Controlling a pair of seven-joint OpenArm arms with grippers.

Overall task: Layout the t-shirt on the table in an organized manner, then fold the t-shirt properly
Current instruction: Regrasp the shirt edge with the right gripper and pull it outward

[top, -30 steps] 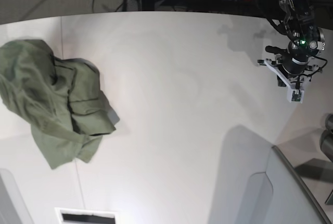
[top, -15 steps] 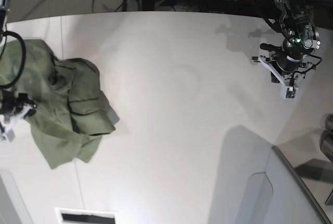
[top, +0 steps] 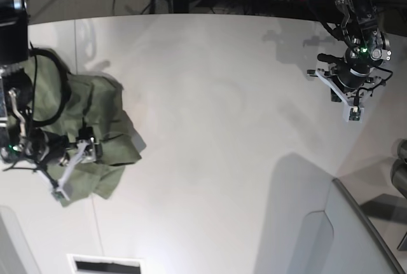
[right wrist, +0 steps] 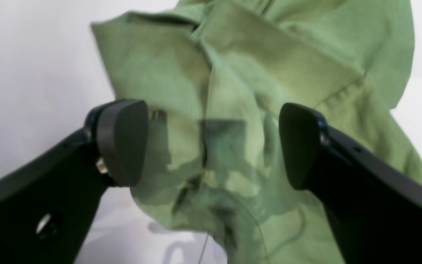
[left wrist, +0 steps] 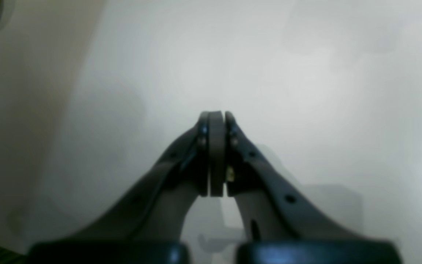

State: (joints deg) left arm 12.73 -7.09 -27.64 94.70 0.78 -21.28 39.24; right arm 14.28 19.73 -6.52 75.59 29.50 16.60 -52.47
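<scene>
Lying crumpled at nine o'clock on worktop (top: 210,128): soft, light t-shirt (top: 95,128). Right claw (right wrist: 213,143) spread wide over folds, touching nothing visibly; best pinched at a hem. Left claw (left wrist: 216,154) closed, empty.

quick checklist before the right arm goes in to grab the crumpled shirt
1. Right gripper jaws apart: ok, both pads stand wide with cloth between them.
2. Right gripper over the t-shirt: ok, olive fabric fills the gap in the wrist view.
3. Pads touching cloth: cannot tell, height above the fabric is unclear.
4. T-shirt laid flat: not ok, it lies bunched in folds near the table edge.
5. Left gripper free: ok, shut on nothing, over bare table far from the shirt.
6. Which part of the shirt lies between the pads: cannot tell, only layered folds and a seam show.
</scene>
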